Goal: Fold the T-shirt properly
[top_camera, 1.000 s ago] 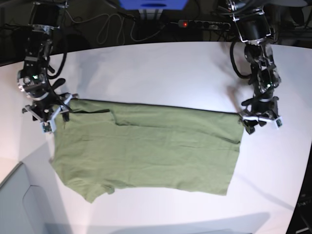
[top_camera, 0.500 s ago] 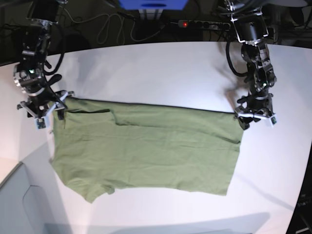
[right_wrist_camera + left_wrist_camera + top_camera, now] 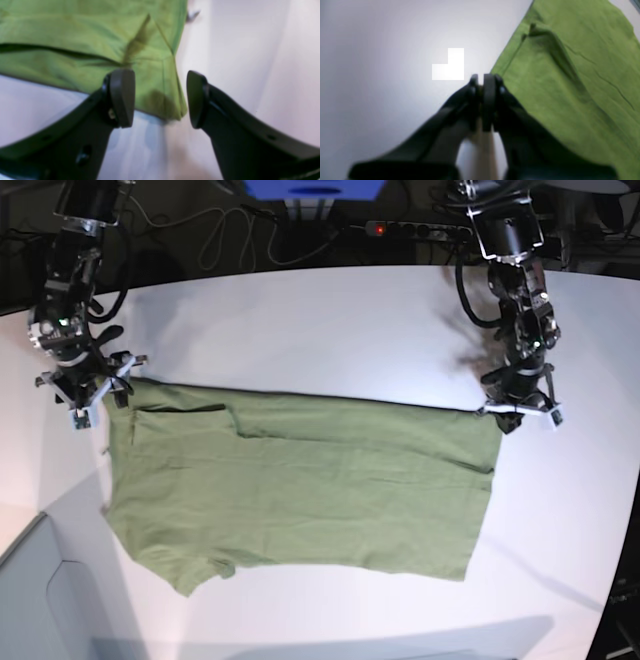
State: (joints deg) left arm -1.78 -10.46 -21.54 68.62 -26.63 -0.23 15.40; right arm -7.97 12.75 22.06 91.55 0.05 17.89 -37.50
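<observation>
The green T-shirt (image 3: 300, 480) lies flat on the white table (image 3: 330, 320), folded lengthwise, with a sleeve at the lower left. My right gripper (image 3: 98, 398) hovers at the shirt's far-left corner. In the right wrist view it (image 3: 160, 97) is open, its jaws set to either side of that corner of the T-shirt (image 3: 87, 37) without touching it. My left gripper (image 3: 518, 418) is at the shirt's far-right corner. In the left wrist view it (image 3: 483, 80) is closing on the T-shirt's (image 3: 570, 62) corner, with a bit of cloth between its pads.
A power strip (image 3: 415, 228) with a red light, cables and a blue object (image 3: 315, 188) lie beyond the table's far edge. A grey panel (image 3: 40, 600) sits at the lower left corner. The table edge curves down the right side.
Both grippers have moved a little toward the far side of the table, to the shirt's far corners. The shirt has stayed flat in place.
</observation>
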